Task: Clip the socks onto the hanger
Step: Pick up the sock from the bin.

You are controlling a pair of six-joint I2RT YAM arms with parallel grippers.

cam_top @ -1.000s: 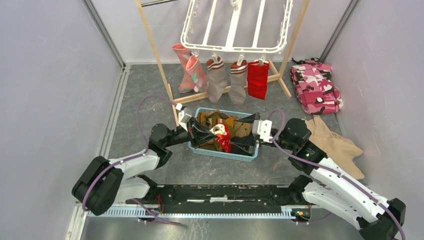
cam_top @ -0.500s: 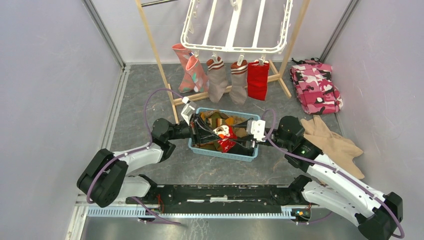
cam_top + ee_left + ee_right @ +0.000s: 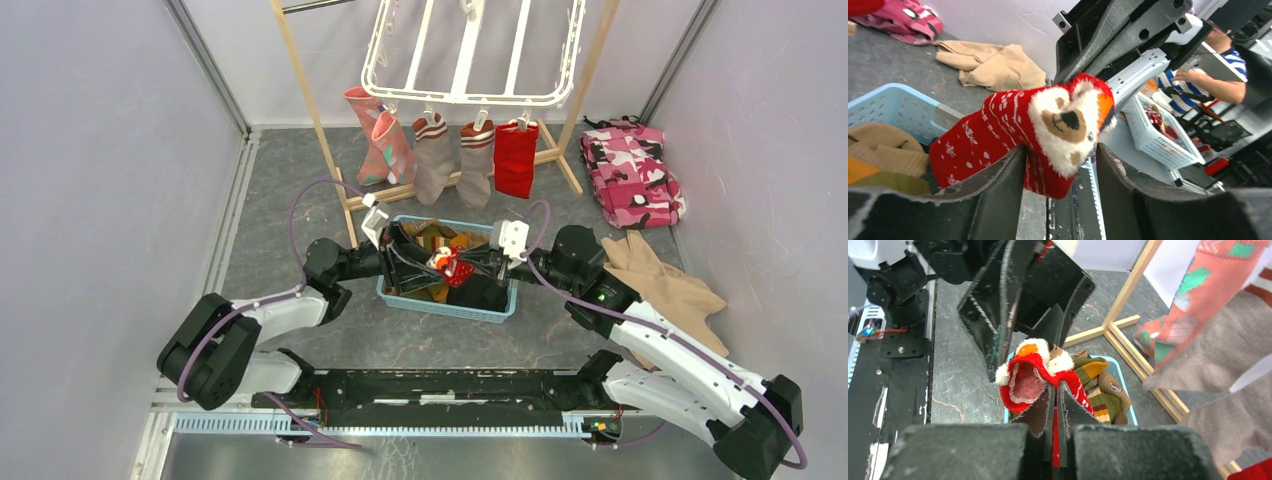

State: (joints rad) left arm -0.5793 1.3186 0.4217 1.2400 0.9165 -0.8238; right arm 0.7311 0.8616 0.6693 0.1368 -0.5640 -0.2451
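The right gripper (image 3: 1054,390) is closed: its two black fingers stand pressed together on a red knitted sock (image 3: 1034,376) with white snowflake print and a fluffy white-and-brown animal face. The right wrist view shows the grip on the cuff edge and the open cuff mouth. The left wrist view shows the face side (image 3: 1068,122), which is hidden from the right.

The left gripper (image 3: 1060,162) faces it with its jaws apart. The red knitted sock lies between the fingers (image 3: 1008,175), and no clamping contact can be confirmed. The top external view shows both grippers (image 3: 462,268) (image 3: 425,262) meeting tip to tip.

Both are positioned over a light-blue perforated plastic basket (image 3: 446,307) holding brown and mustard garments (image 3: 1098,385).

Beyond the basket, the top external view alone shows the white plastic rectangular hanger (image 3: 465,98) suspended within a light wooden frame stand (image 3: 310,110). Five socks (image 3: 436,160) hang from clips on its near rim: two salmon-pink, two grey-brown and one bright red.

A pink camouflage-print cloth (image 3: 632,170) and a tan garment (image 3: 668,287) lie on the grey table to the right. Both also appear in the left wrist view.
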